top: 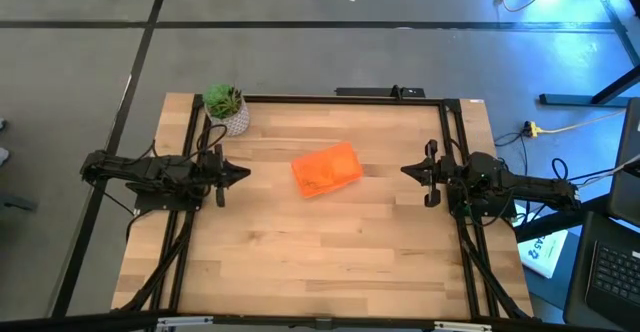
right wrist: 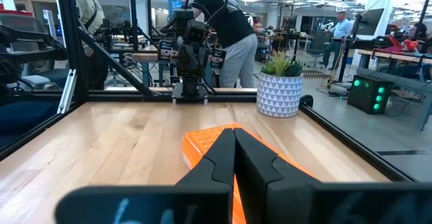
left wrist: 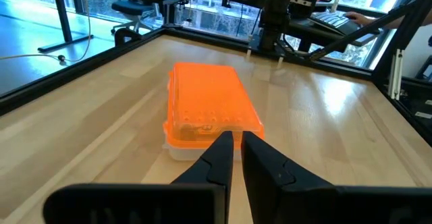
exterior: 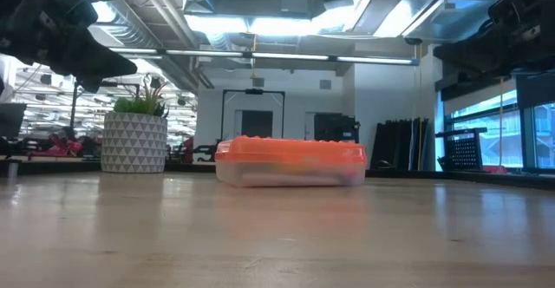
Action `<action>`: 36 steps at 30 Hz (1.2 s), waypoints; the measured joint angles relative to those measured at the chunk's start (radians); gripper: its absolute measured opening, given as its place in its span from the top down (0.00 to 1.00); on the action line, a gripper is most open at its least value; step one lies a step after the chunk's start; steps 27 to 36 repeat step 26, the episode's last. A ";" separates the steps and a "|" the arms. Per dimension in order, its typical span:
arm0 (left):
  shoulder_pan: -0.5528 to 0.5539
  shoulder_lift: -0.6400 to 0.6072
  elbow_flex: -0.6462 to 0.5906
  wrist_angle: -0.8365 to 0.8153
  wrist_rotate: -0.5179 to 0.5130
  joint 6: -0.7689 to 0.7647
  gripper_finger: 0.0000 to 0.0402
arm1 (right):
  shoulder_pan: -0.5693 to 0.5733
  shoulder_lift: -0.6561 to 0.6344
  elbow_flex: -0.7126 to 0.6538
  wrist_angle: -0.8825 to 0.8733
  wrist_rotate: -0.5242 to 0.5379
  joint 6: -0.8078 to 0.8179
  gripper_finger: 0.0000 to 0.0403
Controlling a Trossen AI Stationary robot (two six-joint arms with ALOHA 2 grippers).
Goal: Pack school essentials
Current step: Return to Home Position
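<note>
Both my claws hang raised at opposite sides of the surface (top: pixel 300 262), pointing inward: left claw (top: pixel 243 172) pressed together but for a thin slit, right claw (top: pixel 406 170) pressed together. Between them, well apart from each, lies the closed clear case with orange lid (top: pixel 327 169); the stationery (exterior: pixel 290 177) shows as blurred shapes inside. A potted plant (top: pixel 226 107) stands near a far corner.

A clear case (exterior: pixel 290 175) with its orange lid (exterior: pixel 290 152) shut sits flat on the wooden table (exterior: pixel 277 236). Left of it and farther back stands 1 green plant (exterior: pixel 143 104) in a white patterned pot (exterior: pixel 133 143). 2 dark grippers hang high above the table, the left gripper (exterior: pixel 126 62) at the upper left and the right gripper (exterior: pixel 442 55) at the upper right, both well apart from the case.
</note>
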 joint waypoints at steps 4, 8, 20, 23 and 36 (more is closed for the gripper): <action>0.000 0.000 0.000 0.000 0.000 0.000 0.94 | 0.000 0.000 0.000 0.000 0.000 -0.001 0.98; 0.000 0.000 0.000 0.000 0.000 0.000 0.96 | 0.000 0.000 0.000 0.000 0.000 -0.002 0.98; 0.000 0.000 0.000 0.000 0.000 0.000 1.00 | 0.000 0.000 0.000 0.000 0.000 0.000 0.98; 0.000 0.000 0.000 0.000 0.000 0.000 0.98 | 0.000 0.000 0.000 0.000 0.000 -0.002 0.98; 0.000 0.000 0.000 0.000 0.000 0.000 0.97 | 0.000 0.000 0.000 0.000 0.000 -0.001 0.98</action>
